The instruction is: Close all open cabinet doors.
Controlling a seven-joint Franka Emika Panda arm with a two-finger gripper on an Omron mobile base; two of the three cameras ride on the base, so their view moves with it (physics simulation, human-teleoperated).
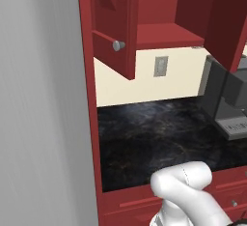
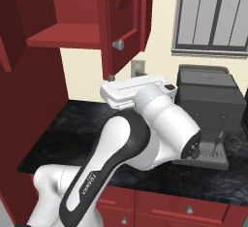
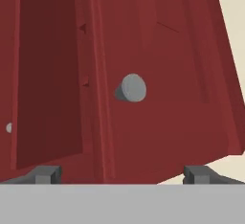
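- The gripper (image 3: 122,174) faces the front of a cabinet door (image 3: 158,74); its fingers (image 3: 47,174) are spread wide and hold nothing.
- The cabinet doors hang above the black counter (image 1: 159,138). One door (image 1: 116,22) stands swung out on the left, another (image 2: 123,17) on the right, with the open shelf (image 1: 166,34) between them.
- Each door carries a round grey knob (image 3: 131,88) near its lower free edge.
- Handling, as judged: the door is a stiff, rigid wooden panel that swings on hinges, fairly light, with a smooth face.
- Contact point: push flat on the panel near the knob edge, far from the hinges, for the most leverage; gripping the small knob is likely unnecessary.
- The coffee machine (image 2: 208,109) stands on the counter, apart from the doors.
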